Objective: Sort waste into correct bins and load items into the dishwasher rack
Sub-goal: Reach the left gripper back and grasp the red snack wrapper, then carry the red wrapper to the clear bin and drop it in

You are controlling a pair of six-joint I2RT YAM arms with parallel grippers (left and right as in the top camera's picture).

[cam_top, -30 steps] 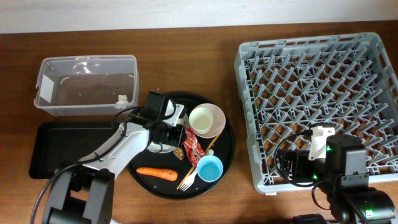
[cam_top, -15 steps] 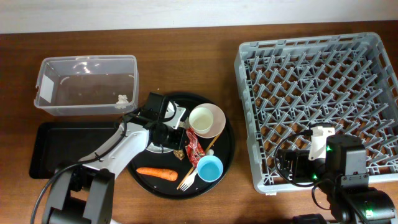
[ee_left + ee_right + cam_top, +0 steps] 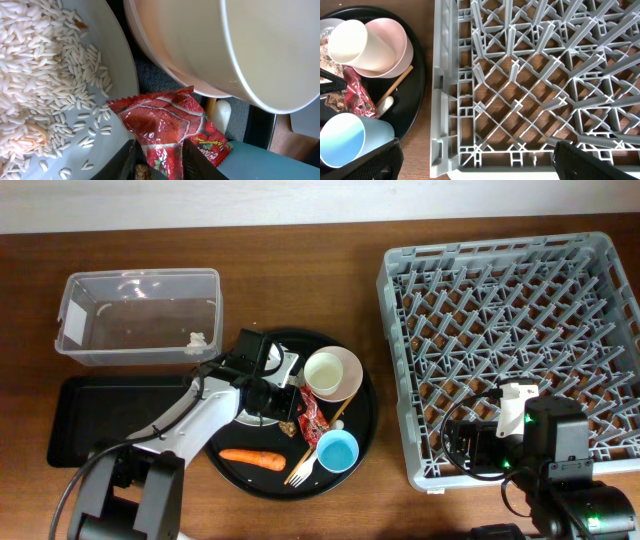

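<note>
So not much has changed over the last second: the left arm has nudged a touch down and right over the round black tray [image 3: 365, 435] and has since basically parked, and nothing has left that tray yet. In the left wrist view the left end effector [image 3: 159, 150] sits with one finger on each side of the red snack wrapper [image 3: 165, 125], which fills the narrow gap between them. I honestly can't tell whether it's actually squeezing or just framing it. The wrapper lies low in the frame, against the edge of the white plate [image 3: 119, 55] and its rice [image 3: 35, 75], just under the cream-pink bowl [image 3: 165, 55]. My read is that the wrapper grab is the step in hand and sorting has barely started. In the overhead view the clear tub [image 3: 140, 277] in the upper left holds only a small pale scrap, and the black bin tray [image 3: 90, 415] and the dishwasher rack [image 3: 395, 380] look empty. The right end effector [image 3: 477, 150] hasn't budged, fingers spread wide over the rack's near edge, holding nothing. As for writing, the wrapper has some orange and white lettering at lower right, but it's too crumpled to read. The tub's white label [image 3: 68, 325] looks blank from up here.
</note>
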